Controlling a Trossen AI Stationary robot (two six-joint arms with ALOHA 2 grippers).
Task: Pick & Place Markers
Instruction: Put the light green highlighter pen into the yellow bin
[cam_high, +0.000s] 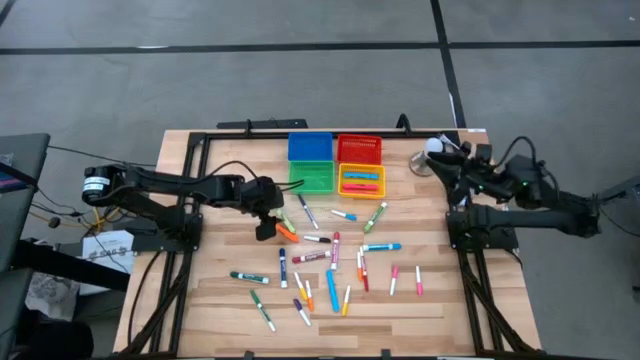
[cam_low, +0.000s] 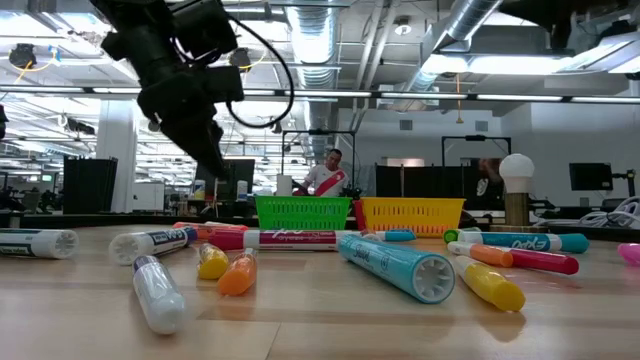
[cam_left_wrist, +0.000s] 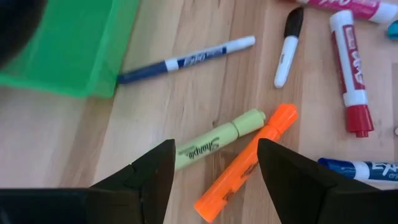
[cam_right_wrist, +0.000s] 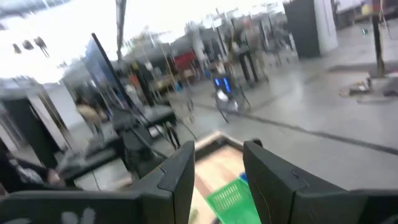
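Two grippers show. The left gripper (cam_left_wrist: 214, 180) hangs above the table (cam_high: 440, 300) with its fingers (cam_left_wrist: 149, 180) spread apart and nothing between them. Directly under the gap lie an orange marker (cam_left_wrist: 245, 163) and a yellow-green marker (cam_left_wrist: 214, 140), side by side and touching. Just past them lie a thin blue marker (cam_left_wrist: 186, 59), a black-capped marker (cam_left_wrist: 287, 45) and a red marker (cam_left_wrist: 349, 71). Beyond the thin blue marker stands the green bin (cam_left_wrist: 68, 46), one corner near that marker's dark end. From above, the green bin (cam_high: 312, 176) sits in a square with a blue bin (cam_high: 310, 147), a red bin (cam_high: 359, 149) and a yellow bin (cam_high: 361, 180); the yellow one holds a few markers. The other markers (cam_high: 330, 265) lie scattered over the table, mostly on the far side of the left gripper from the bins. The right gripper (cam_right_wrist: 217, 177) is raised at the table's right rear edge, well apart from everything, fingers parted and holding nothing. A person (cam_low: 325, 175) shows in the room behind.
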